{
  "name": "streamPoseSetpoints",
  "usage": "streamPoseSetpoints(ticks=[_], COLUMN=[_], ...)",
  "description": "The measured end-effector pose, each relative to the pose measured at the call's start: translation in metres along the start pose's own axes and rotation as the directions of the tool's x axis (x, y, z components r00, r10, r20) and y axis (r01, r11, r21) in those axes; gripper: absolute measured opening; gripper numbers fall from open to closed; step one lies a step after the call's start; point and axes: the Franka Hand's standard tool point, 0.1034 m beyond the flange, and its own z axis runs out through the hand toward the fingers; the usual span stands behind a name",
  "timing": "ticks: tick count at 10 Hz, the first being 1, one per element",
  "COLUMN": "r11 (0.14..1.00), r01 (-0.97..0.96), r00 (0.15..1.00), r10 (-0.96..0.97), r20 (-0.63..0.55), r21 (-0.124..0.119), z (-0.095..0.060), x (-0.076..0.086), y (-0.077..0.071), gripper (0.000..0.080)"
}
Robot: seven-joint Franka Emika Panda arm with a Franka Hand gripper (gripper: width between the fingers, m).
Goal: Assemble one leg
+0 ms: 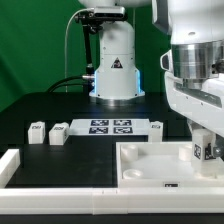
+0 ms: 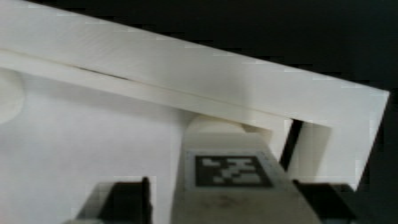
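A small white leg [image 1: 199, 152] with a black-and-white tag stands upright between my gripper's [image 1: 204, 146] fingers at the exterior view's right. It stands at the right corner of the large white tray-like tabletop [image 1: 140, 160]. In the wrist view the leg [image 2: 231, 165] fills the gap between the two dark fingers [image 2: 125, 202] of the gripper [image 2: 226, 208], which is opening around it. The leg's far end sits against the inner corner of the tabletop's raised rim [image 2: 214, 65]. Whether the leg touches the tabletop's floor is hidden.
Two loose legs [image 1: 38, 133] [image 1: 58, 131] lie at the exterior view's left and another [image 1: 155, 127] beside the marker board [image 1: 110, 127]. Long white border bars [image 1: 12, 165] run along the left and front. The robot base [image 1: 115, 70] stands behind.
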Motion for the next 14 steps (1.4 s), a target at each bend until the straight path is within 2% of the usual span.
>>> streamPoseSetpoints(ticks=[1,2,3,4,6,8,9,11,12,13,14], r11=[0.999,0.996,0.978,0.933,0.809,0.596,0.477,0.313,0.204,0.199,0.199], r01=[0.041,0.086,0.21,0.36,0.587,0.803,0.879,0.949,0.979,0.98,0.98], r00=[0.999,0.996,0.978,0.933,0.809,0.596,0.477,0.313,0.204,0.199,0.199], r10=[-0.041,-0.086,-0.21,-0.36,-0.587,-0.803,-0.879,-0.95,-0.979,-0.98,-0.98], r20=[0.0,0.0,-0.001,0.0,-0.002,0.001,0.001,0.005,0.008,0.008,0.008], r21=[0.0,-0.001,-0.002,-0.002,-0.006,-0.015,-0.023,-0.025,-0.03,-0.029,-0.029], z=[0.0,0.0002,0.0004,0.0009,0.001,0.0014,0.0017,0.0016,0.0016,0.0017,0.0017], x=[-0.0004,-0.0018,-0.0022,-0.0021,-0.0026,-0.0016,-0.0006,0.0024,0.0039,0.0037,0.0037], y=[0.0,-0.0001,0.0,0.0002,0.0001,0.0003,0.0005,0.001,0.0013,0.0014,0.0014], gripper=[0.0538,0.0538,0.0626,0.0642,0.0648,0.0649,0.0649,0.0649,0.0649,0.0649,0.0545])
